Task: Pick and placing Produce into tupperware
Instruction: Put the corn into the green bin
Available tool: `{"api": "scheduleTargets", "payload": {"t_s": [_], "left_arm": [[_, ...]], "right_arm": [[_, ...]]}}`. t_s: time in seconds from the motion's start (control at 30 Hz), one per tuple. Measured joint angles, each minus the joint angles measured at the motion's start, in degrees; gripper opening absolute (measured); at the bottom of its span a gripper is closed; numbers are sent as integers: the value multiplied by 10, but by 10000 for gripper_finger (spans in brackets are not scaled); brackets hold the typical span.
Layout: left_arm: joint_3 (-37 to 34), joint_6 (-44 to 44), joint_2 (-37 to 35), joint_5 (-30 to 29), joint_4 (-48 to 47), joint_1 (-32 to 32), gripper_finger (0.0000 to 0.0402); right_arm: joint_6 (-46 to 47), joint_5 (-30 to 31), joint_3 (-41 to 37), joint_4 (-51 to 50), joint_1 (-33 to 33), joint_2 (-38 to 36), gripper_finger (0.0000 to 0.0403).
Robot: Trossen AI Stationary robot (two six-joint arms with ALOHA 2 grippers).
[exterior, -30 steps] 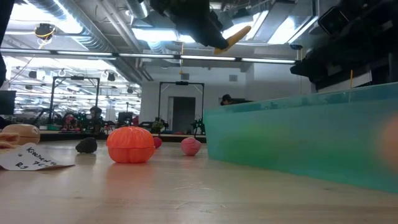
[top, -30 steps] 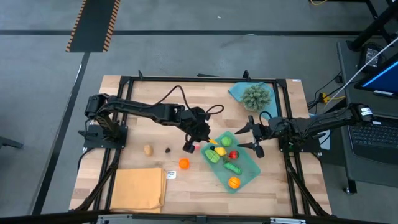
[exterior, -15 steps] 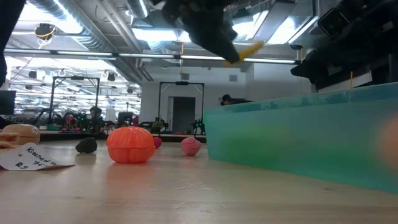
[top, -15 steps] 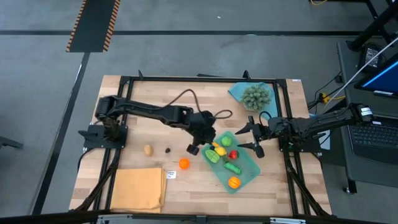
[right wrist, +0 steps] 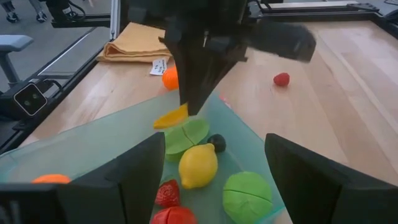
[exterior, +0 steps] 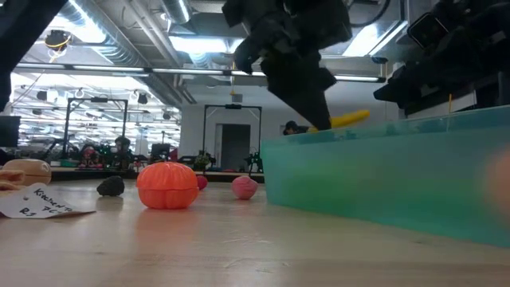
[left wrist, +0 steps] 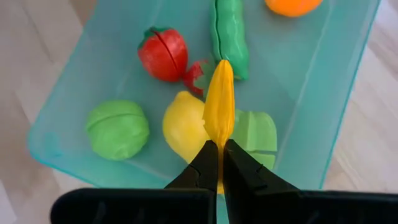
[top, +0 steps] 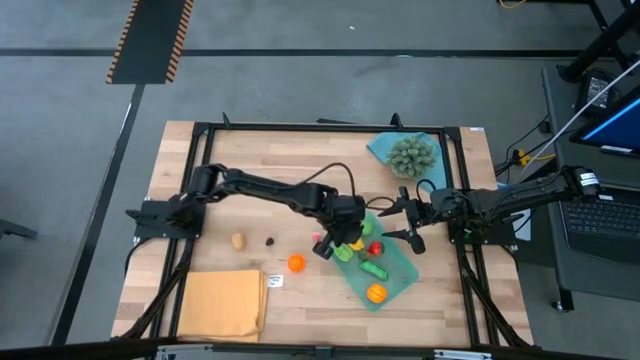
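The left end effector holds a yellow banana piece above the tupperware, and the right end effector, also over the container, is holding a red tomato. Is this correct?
Not quite. The left end effector does hold the yellow banana piece above the tupperware. The right end effector, however, holds nothing: the right wrist view shows its fingers spread with nothing between them. The red tomato lies inside the container.

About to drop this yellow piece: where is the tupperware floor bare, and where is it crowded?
Left gripper holds the yellow piece over the crowded end: lemon, tomato, two green pieces. Bare floor of the tupperware lies between the cucumber, the orange and the far wall.
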Motion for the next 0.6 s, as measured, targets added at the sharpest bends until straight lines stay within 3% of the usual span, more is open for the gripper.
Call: {"api": "scheduleTargets", "payload": {"t_s": [0.2,0.6], "left_arm": [[0,7,14,0,-2,-3,8],[0,10,13,-25,3,-2,82]], "right_arm": [[-2,0,0,0,0,0,278],[0,0,0,0,0,0,278]]}}
